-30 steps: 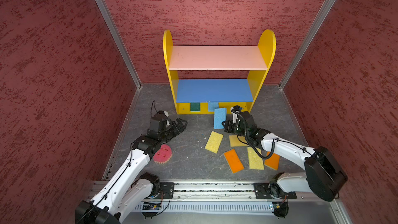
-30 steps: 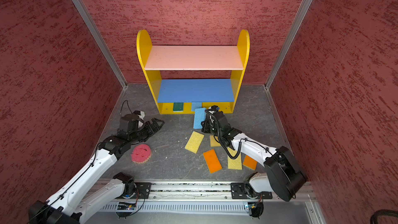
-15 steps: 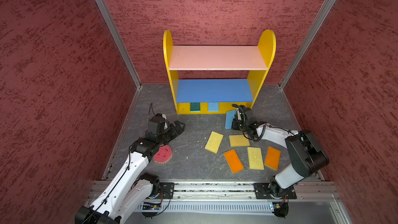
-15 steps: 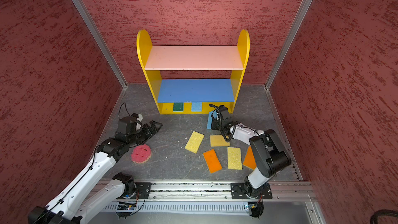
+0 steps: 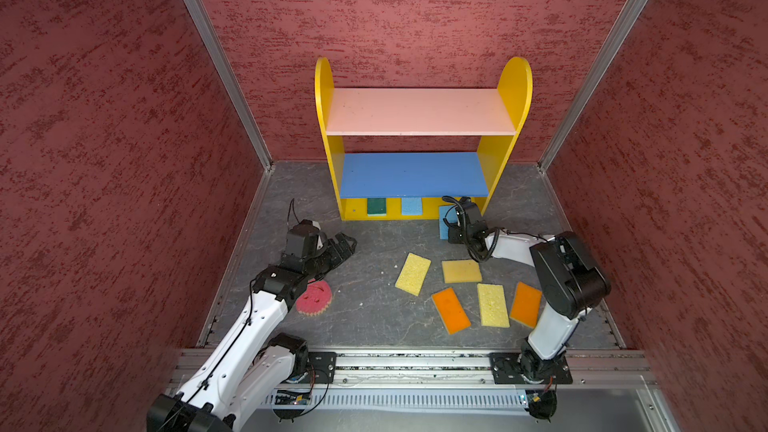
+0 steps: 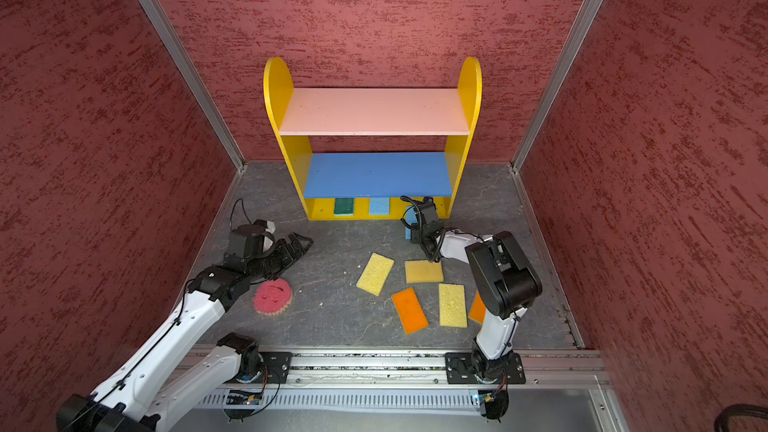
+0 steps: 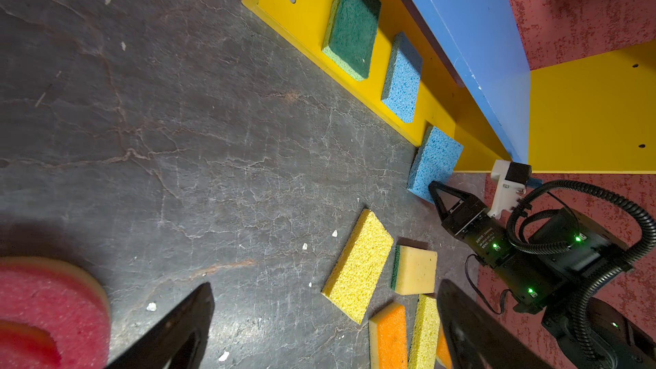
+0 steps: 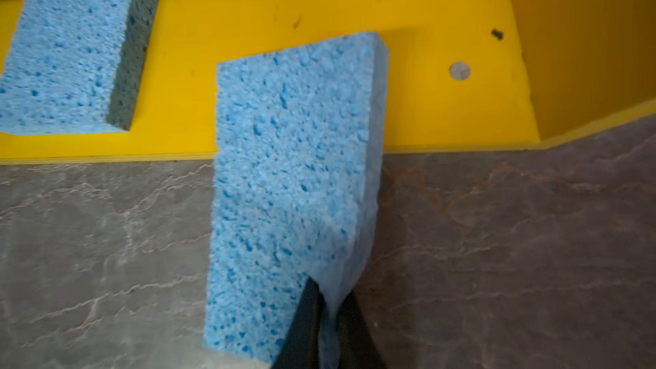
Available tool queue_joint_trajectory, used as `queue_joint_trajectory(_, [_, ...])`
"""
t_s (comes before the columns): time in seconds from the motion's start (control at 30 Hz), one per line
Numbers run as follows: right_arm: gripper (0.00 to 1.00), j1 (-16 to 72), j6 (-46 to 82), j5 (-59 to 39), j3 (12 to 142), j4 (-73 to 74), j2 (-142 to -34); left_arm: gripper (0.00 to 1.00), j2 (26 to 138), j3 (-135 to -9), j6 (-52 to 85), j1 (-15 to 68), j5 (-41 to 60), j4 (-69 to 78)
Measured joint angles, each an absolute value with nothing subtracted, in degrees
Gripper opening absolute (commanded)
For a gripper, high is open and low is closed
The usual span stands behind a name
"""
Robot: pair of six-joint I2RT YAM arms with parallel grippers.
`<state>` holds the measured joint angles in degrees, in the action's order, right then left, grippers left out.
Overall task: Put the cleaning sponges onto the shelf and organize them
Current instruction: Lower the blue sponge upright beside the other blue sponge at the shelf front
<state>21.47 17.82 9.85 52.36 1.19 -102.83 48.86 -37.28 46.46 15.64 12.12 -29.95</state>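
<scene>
The shelf (image 5: pixel 415 112) stands at the back wall. Its yellow base (image 8: pixel 284 5) carries a green sponge (image 5: pixel 376 206) and a blue sponge (image 5: pixel 411 206). My right gripper (image 8: pixel 328 299) is shut on a corner of a second blue sponge (image 8: pixel 294 172), which tilts with its far end over the base's front edge, right of the first. In a top view the right gripper (image 5: pixel 452 231) sits just in front of the base. My left gripper (image 5: pixel 347 245) hangs open over bare floor, beyond the pink-red round sponge (image 5: pixel 314 298).
Several loose sponges lie on the grey floor at front right: a yellow one (image 5: pixel 412 273), a pale one with a green edge (image 5: pixel 461 271), an orange one (image 5: pixel 451 310), another yellow (image 5: pixel 493 305) and another orange (image 5: pixel 525 304). Red walls close in both sides.
My right gripper has carried the blue sponge down and right to the shelf base. The left arm has barely moved.
</scene>
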Motion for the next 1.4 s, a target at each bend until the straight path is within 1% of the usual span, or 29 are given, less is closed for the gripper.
queue_joint_trajectory(0.1, [0.36,20.88,17.63,11.27,52.8,1.5,-103.18,0.98,49.04,-37.28,46.5,15.59,12.12,-29.93])
queue_joint_trajectory(0.23, [0.45,20.4,18.02,11.92,52.38,2.33,-102.63,0.97,49.58,-37.26,46.7,15.42,12.12,-29.91])
queue_joint_trajectory(0.3, [0.48,20.34,19.22,11.53,50.24,3.49,-100.29,0.98,49.6,-36.77,46.89,15.42,12.12,-29.43])
queue_joint_trajectory(0.4, [0.49,20.29,21.54,9.56,44.88,5.89,-94.43,0.98,50.15,-36.32,47.13,15.42,12.16,-29.52])
queue_joint_trajectory(0.43, [0.49,20.29,22.37,8.93,43.22,6.68,-92.66,0.98,50.39,-36.32,47.16,15.42,12.19,-29.45])
queue_joint_trajectory(0.5, [0.41,20.29,24.64,7.16,39.24,8.8,-88.75,0.97,50.68,-36.32,47.31,15.44,12.21,-29.45])
queue_joint_trajectory(0.53, [0.36,20.29,25.5,6.46,37.8,9.63,-87.55,0.98,50.68,-36.32,47.44,15.44,12.21,-29.45])
queue_joint_trajectory(0.6, [0.17,20.29,27.79,4.38,34.44,11.2,-85.25,0.98,50.5,-36.27,47.99,15.44,12.14,-29.36])
queue_joint_trajectory(0.63, [0.1,20.32,28.84,3.62,33.23,11.84,-84.73,0.98,50.35,-36.05,48.18,15.46,12.14,-29.08])
queue_joint_trajectory(0.67, [0.03,20.43,29.69,2.81,32.05,12.4,-84.33,0.98,50.0,-35.57,48.45,15.46,12.1,-28.69])
queue_joint_trajectory(0.7, [0.0,20.53,30.41,1.98,31.16,12.71,-84.27,0.98,49.58,-34.98,48.82,15.49,12.08,-28.56])
queue_joint_trajectory(0.9, [0.0,20.86,32.77,-0.56,29.54,14.66,-85.8,0.97,48.75,-31.66,50.54,15.81,11.99,-28.34])
queue_joint_trajectory(1.4, [0.0,20.91,37.12,-2.98,35.51,28.69,-101.67,0.99,44.69,-30.06,51.11,16.03,10.79,-28.73])
